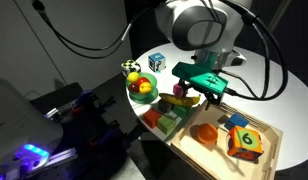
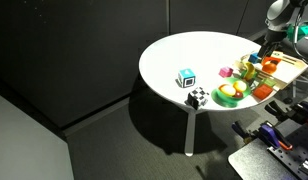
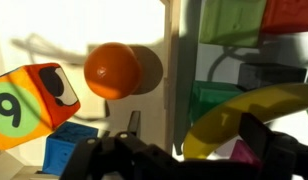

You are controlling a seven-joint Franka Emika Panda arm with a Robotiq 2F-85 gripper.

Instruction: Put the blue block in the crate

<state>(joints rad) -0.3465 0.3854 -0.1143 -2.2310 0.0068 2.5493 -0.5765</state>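
Up close, wrist view shows me the cube-shaped blue block (image 3: 69, 152) low left in the light-wood crate (image 3: 54, 25). My gripper (image 1: 207, 92) has its jaws wide.

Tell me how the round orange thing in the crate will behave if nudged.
The round orange thing looks smooth and ball-like, so it would probably roll. The crate wall beside it would likely stop it. It seems rigid, not floppy, judging by its clean outline.

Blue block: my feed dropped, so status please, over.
Gripper above crate wall, jaws open. Blue block in crate, beside die. Nothing in the way.
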